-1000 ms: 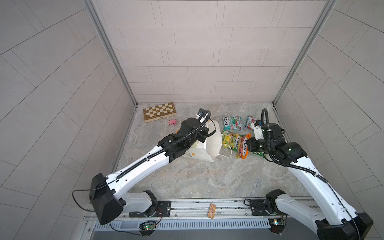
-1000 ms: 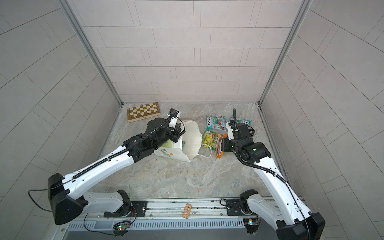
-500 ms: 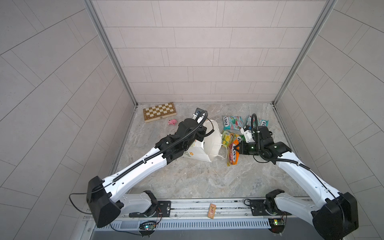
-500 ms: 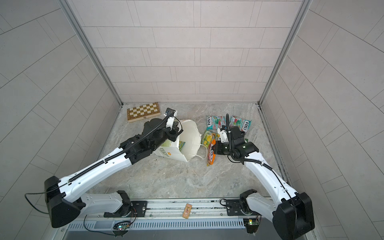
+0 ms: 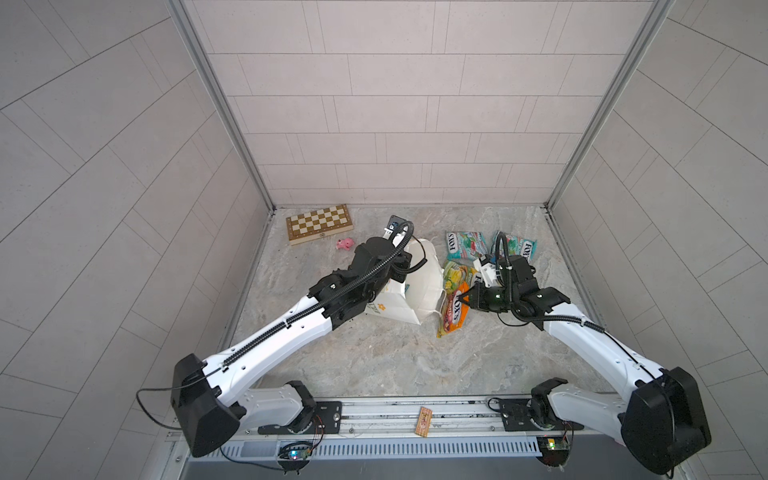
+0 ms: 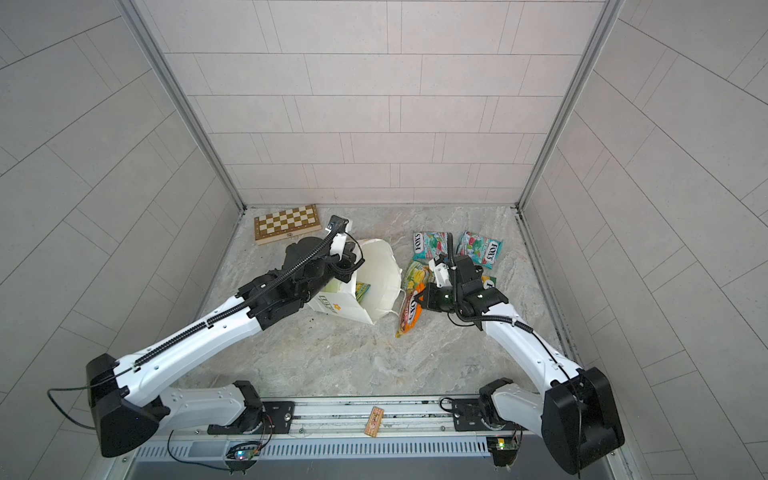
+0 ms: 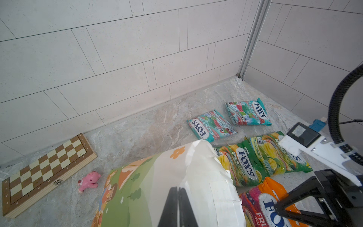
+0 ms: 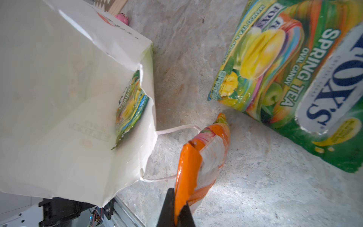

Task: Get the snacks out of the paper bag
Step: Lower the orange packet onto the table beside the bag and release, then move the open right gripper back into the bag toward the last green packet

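Note:
The white paper bag (image 5: 419,286) (image 6: 376,274) lies tilted with its mouth toward the right. My left gripper (image 7: 177,196) is shut on its wall (image 7: 157,176). One green-yellow snack (image 8: 131,102) (image 6: 362,291) shows inside the mouth. My right gripper (image 8: 177,208) (image 5: 464,298) is shut on the edge of the orange-red snack (image 8: 204,155) (image 5: 453,311), which hangs just beside the bag's mouth and cord handle. Two teal snacks (image 5: 465,245) (image 5: 519,249) and two green-yellow ones (image 7: 241,163) (image 7: 275,153) lie on the floor at the right.
A wooden chessboard box (image 5: 319,222) lies at the back left, with a small pink toy (image 5: 345,244) beside it. Tiled walls close in the back and both sides. A small packet (image 5: 424,422) rests on the front rail.
My right gripper has carried the orange-red snack leftward, from the pile at the right to just beside the bag's mouth. The left arm and the bag have shifted only slightly.

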### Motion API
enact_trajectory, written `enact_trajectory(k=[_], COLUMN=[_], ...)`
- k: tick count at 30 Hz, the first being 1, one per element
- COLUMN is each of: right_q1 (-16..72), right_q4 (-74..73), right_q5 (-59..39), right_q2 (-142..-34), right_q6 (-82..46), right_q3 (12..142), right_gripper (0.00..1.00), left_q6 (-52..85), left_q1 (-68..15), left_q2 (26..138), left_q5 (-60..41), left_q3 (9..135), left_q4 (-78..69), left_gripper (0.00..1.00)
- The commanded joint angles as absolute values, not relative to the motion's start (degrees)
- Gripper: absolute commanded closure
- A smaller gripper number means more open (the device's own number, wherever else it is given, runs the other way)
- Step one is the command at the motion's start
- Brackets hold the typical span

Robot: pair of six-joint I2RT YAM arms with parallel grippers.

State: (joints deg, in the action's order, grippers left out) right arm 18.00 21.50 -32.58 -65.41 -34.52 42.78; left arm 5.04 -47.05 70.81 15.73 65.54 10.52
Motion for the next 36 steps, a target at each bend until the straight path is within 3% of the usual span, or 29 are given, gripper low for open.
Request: enact_trajectory(k=[1,4,7,10,17,24,31,36], right_q1=[18.3,18.3,18.3,18.3,18.3,18.3,18.3,18.7], right_q4=[26.6,29.4,32.5,34.8,38.2,40.5,35.4,27.2], right_q5=[-27.0,-23.8,-20.0,-16.3,-8.6,-3.9,-14.6,-25.4], right_q2=[-65.3,-66.1,-67.2,-68.3,-68.9,-67.4,-63.5,-59.4], right_q6=[-30.3,-28.8,-28.1,-26.8,-26.1,-25.7,-25.4,-28.0], right_q3=[42.7,43.0,43.8,44.6,45.7,47.1,47.3,45.8], right_gripper=[1.00,0.99,0.88,0.84,0.56,0.49,0.49,0.50], left_q6=[4.8,5.0,5.1,5.1,4.7,4.6,3.1,-0.1], left_q1=[-47.2,-47.2,-47.2,-47.3,-47.2,-47.3,-47.3,-47.2], left_q2=[69.8,70.0,70.2,70.3,70.4,70.0,67.3,64.9], left_q5=[16.1,15.8,15.7,15.4,15.4,15.3,15.8,5.7], left_q3=[65.3,65.4,65.6,65.6,65.6,65.5,65.6,63.4], left_q4=[9.3,9.6,9.8,9.8,9.8,9.8,11.6,12.9], left_gripper=[1.00,1.00,1.00,1.00,1.00,1.00,1.00,1.00])
